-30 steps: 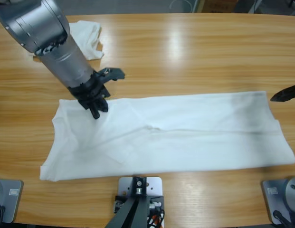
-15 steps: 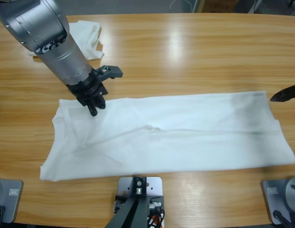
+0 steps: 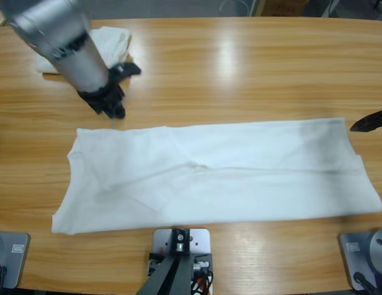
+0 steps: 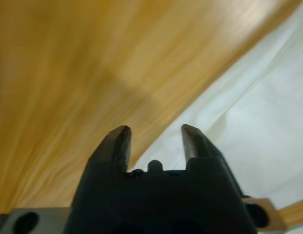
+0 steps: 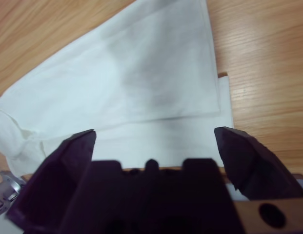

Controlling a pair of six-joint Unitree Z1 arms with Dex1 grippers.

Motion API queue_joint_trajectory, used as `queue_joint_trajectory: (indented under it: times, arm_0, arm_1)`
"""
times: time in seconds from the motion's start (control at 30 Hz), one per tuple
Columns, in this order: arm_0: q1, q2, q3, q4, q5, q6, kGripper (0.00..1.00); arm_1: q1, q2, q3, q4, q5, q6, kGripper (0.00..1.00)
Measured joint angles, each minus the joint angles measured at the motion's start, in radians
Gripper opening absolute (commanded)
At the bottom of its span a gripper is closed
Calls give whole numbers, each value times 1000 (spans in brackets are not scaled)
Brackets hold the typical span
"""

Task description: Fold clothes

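White T-shirt (image 3: 221, 175) lies folded lengthwise across our worktop's (image 3: 240, 67) middle. Our left hand (image 3: 115, 106) hovers empty, parted; right hand (image 5: 153, 141) gapes wide, empty.

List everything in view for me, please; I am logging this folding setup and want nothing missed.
Long folded white cotton T-shirt: one, white, lying flat across the middle of the table, nothing holding it.
Crumpled white cloth: one, white, far left of the table, partly hidden behind the left arm; what garment it is cannot be told.
Long wooden table: one, light brown, under everything.
Left gripper: one, black, over bare wood just beyond the T-shirt's upper left edge, fingers open and empty.
Right gripper: one, black, at the T-shirt's right end, fingers open wide and empty; only a tip shows at the high view's right edge.
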Motion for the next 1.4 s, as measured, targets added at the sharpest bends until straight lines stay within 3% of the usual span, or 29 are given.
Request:
queue_joint_trajectory:
  times: [0.07,0.13,0.2,0.3,0.4,0.83,1.1,1.4]
  arm_0:
    - [-8,-75,26,-11,6,-53,858]
    - [-49,-162,121,-58,5,-91,848]
    - [-102,-232,259,-130,-6,-136,775]
    - [-148,-284,443,-235,-45,-185,775]
    - [-194,-294,539,-309,-65,-229,775]
    - [-215,-213,555,-392,-60,-326,739]
    - [-227,-197,606,-441,-60,-326,747]
    - [-228,-196,565,-419,-36,-325,747]
  arm_1:
    - [0,0,1,-1,0,0,954]
    - [4,0,4,-7,0,0,844]
    - [14,0,7,-13,0,0,844]
    - [24,0,10,-18,0,0,849]
    - [27,-2,13,-19,0,0,849]
    - [49,-8,20,-24,-25,0,853]
    - [50,-8,20,-26,-40,5,1000]
    - [50,-8,23,-8,-101,147,1000]
